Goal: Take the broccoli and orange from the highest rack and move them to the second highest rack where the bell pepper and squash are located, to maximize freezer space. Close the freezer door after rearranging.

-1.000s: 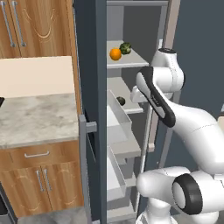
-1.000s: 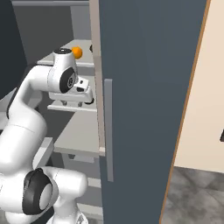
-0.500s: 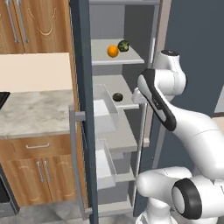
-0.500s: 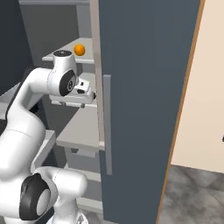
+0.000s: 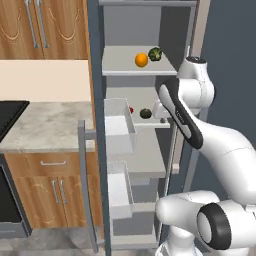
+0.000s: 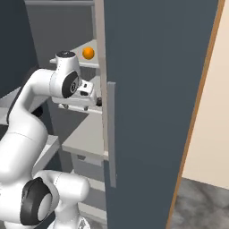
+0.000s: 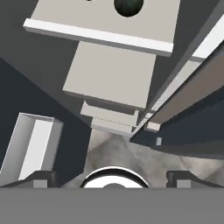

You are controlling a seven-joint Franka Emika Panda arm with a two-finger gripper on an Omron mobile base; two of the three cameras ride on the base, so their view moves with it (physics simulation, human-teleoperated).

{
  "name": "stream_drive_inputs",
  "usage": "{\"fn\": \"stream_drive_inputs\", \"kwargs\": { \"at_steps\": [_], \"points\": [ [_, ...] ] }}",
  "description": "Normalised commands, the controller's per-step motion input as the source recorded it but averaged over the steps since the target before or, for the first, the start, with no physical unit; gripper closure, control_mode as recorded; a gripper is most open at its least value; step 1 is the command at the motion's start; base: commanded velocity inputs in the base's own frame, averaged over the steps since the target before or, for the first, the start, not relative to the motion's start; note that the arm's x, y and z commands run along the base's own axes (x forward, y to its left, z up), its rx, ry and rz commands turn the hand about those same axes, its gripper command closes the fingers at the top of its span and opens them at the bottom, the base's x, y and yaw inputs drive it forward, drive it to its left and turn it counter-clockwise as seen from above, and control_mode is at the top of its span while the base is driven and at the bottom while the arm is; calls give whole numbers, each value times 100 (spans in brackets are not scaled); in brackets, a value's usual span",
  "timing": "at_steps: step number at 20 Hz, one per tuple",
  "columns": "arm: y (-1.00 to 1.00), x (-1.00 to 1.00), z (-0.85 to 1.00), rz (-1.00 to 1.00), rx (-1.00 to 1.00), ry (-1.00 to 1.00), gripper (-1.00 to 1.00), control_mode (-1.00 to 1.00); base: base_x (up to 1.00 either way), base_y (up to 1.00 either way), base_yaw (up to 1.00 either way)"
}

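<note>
The orange [image 5: 141,60] [image 6: 88,53] and the lumpy broccoli [image 5: 155,54] lie side by side on the highest rack [image 5: 120,67] of the open freezer [image 5: 150,30]. One shelf lower, the second highest rack [image 5: 150,125] [image 7: 100,22] holds a smooth dark green ball [image 5: 145,113] [image 7: 128,6] and a bit of red [image 5: 131,110]. My gripper [image 5: 160,115] [image 6: 97,102] [image 7: 113,179] hangs at the right front of that second rack, open, nothing between its fingertips [image 7: 41,178]. The freezer door [image 5: 96,150] stands open, edge-on at the left.
White drawer bins [image 5: 119,125] [image 7: 30,144] stick out beside the door. A big slate-blue panel [image 6: 156,89] with a bar handle [image 6: 111,134] stands close on the arm's right. A marble counter [image 5: 45,125] and wooden cupboards [image 5: 45,25] lie left. Lower shelves [image 7: 109,74] sit beneath.
The whole picture has shifted, so the camera moved with the base. The arm stays at the second rack's right front. The orange and broccoli lie where they did.
</note>
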Motion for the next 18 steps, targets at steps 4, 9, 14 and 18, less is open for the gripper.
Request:
{"fn": "stream_drive_inputs", "kwargs": {
  "at_steps": [4,9,14,18],
  "points": [
    [0,0,0,0,0,0,-100,100,44,-35,20],
    [0,0,0,0,0,0,-100,100,49,-26,19],
    [0,0,0,0,0,0,-100,100,42,1,4],
    [0,0,0,0,0,0,-100,100,39,43,-3]
  ]
}}
